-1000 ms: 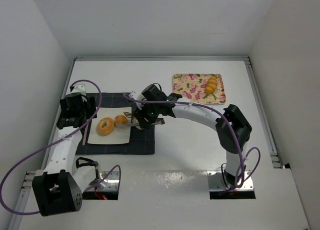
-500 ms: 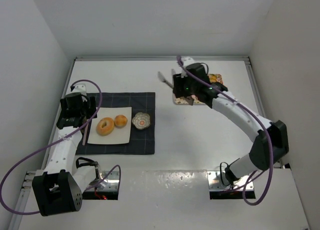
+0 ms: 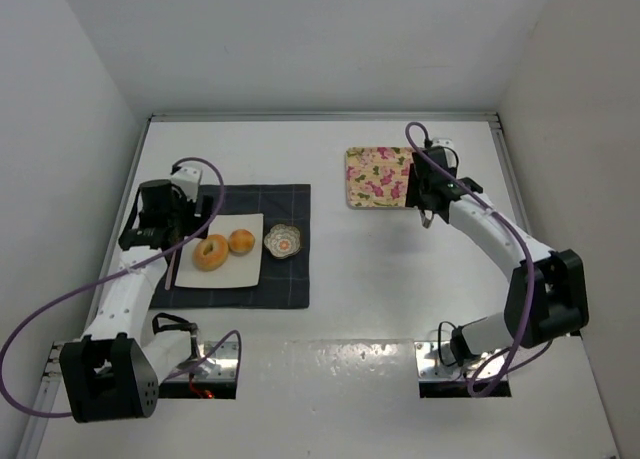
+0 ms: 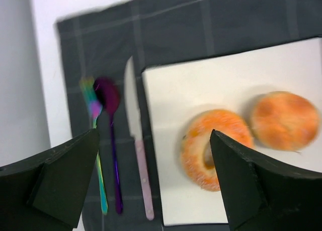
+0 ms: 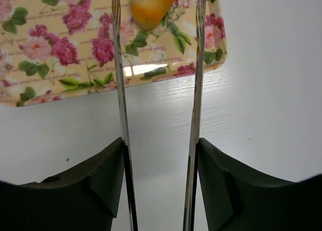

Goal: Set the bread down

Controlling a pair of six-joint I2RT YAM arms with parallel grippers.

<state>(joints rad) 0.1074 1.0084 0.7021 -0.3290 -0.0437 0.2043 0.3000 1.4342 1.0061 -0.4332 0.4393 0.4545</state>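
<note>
From where I stand, the thing to watch is the right tool (image 5: 160,145). It is clamped on a pair of metal tongs (image 5: 116,65), whose two thin blades run forward side by side with a gap between them and nothing pinched. Straight ahead, up by the far end of those blades, the ridged roll (image 5: 151,2) sits on the floral tray (image 5: 60,45), near one end of it. Its orange-brown end shows between the blades. Only that end is in the wrist view (and from above the arm hides the roll altogether), so I cannot tell how its long axis runs against the blades.

The other two pieces are across the table (image 3: 380,279). The bagel (image 3: 210,252) and the bun (image 3: 241,241) lie just beside each other on the white plate (image 3: 235,274), which rests on the dark cloth (image 3: 285,279). The small scalloped dish (image 3: 283,240) is just off the plate's right edge. The left tool (image 4: 154,135) hovers over the plate's left side, fingers spread wide and empty, with cutlery (image 4: 113,140) on the cloth beneath.

By my reckoning the roll is the piece left to move. The right arm is plainly the nearer, and the left is well apart from the tray. The coming move looks like settling the blades either side of the roll before they close, and a roll lying askew could slip from blades that thin.
</note>
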